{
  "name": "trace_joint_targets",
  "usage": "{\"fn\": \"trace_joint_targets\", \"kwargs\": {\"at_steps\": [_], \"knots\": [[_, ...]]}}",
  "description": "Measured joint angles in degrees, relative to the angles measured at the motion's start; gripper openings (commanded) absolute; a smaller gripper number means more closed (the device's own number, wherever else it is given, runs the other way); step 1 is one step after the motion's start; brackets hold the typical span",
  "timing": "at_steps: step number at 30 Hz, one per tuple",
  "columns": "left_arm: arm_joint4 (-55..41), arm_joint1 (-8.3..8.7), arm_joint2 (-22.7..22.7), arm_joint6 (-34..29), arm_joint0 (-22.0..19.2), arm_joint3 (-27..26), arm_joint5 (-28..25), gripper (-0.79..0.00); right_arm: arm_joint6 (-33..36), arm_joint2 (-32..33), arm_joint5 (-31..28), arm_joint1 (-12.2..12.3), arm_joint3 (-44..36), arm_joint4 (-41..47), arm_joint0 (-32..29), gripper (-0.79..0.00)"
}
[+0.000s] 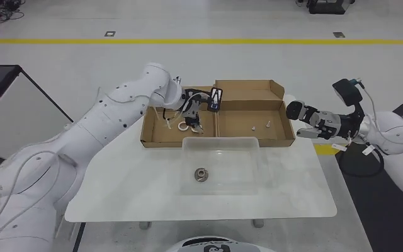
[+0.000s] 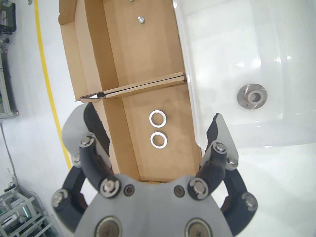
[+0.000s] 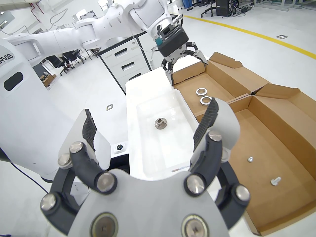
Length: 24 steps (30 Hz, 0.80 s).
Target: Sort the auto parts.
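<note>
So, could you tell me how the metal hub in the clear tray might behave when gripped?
The metal hub looks solid and machined, so it is probably rigid and heavy for its size. It lies flat on its wide flange, so rolling or tipping seems unlikely. In the smooth clear tray it may slide if nudged.

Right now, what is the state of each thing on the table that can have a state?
left hand, open and empty, above the rings' compartment.
right hand, open and empty.
cardboard box, open, flaps up.
rings, lying flat, side by side.
bolts, resting in the other compartment.
clear bin, uncovered.
flanged part, lying flat in the bin.
</note>
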Motion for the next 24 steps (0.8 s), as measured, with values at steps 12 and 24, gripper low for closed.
{"fn": "trace_joint_targets", "kwargs": {"at_steps": [12,24], "knots": [[-16.43,5.85,-1.34,-25.7,3.04,-21.22,10.16,0.0,0.0,0.0,0.0,0.0,0.0,0.0,0.0,0.0],[-35.99,5.44,8.84,-35.01,-5.25,-24.73,19.52,0.0,0.0,0.0,0.0,0.0,0.0,0.0,0.0,0.0]]}}
